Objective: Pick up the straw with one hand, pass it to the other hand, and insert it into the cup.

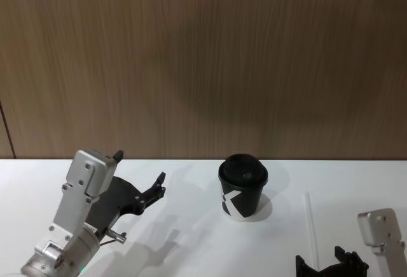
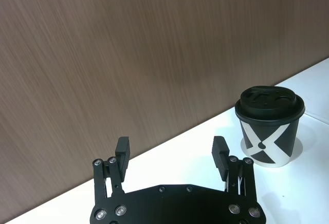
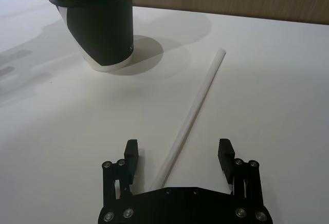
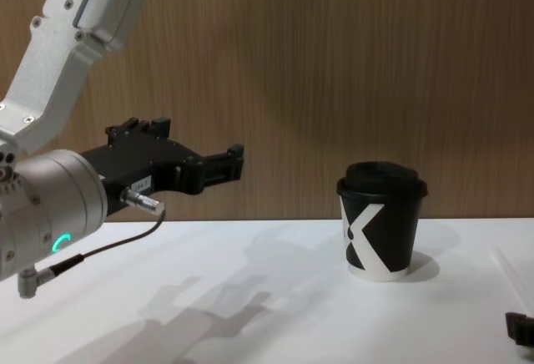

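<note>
The black cup (image 1: 243,188) with its white mark and domed lid stands upright on the white table, mid-table. To its right the thin white straw (image 1: 311,223) lies flat, running from near to far. My right gripper (image 1: 323,261) is at the straw's near end, open. In the right wrist view the straw (image 3: 203,88) runs between the spread fingers of the right gripper (image 3: 178,149), and the cup (image 3: 97,23) stands beyond. My left gripper (image 1: 140,168) hovers open and empty above the table, left of the cup (image 2: 270,131).
A brown wood-grain wall (image 1: 203,61) rises right behind the table's far edge. The left arm's silver wrist (image 4: 42,205) with a green ring and a dark cable (image 4: 108,243) hangs at the left. The cup stands between the grippers.
</note>
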Robot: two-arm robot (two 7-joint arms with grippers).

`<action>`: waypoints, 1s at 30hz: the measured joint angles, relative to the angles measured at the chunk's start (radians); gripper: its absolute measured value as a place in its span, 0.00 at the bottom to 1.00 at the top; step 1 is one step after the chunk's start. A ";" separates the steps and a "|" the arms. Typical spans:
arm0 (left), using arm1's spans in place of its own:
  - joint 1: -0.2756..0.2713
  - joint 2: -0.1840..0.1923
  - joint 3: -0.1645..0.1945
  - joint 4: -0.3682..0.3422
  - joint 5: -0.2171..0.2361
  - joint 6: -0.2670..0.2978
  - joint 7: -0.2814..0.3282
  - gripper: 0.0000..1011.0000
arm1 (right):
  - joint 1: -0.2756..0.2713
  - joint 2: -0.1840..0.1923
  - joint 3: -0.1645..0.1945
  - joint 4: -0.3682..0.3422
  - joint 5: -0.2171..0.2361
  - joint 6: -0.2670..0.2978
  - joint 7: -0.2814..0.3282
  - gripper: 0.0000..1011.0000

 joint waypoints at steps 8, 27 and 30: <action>0.000 0.000 0.000 0.000 0.000 0.000 0.000 0.99 | 0.002 -0.002 -0.001 0.001 -0.004 0.005 0.003 0.79; 0.000 0.000 0.000 0.000 0.000 0.000 0.000 0.99 | 0.003 -0.003 -0.002 0.002 -0.007 0.010 0.005 0.19; 0.000 0.000 0.000 0.000 0.000 0.000 0.000 0.99 | 0.003 -0.003 -0.002 0.002 -0.008 0.011 0.005 0.11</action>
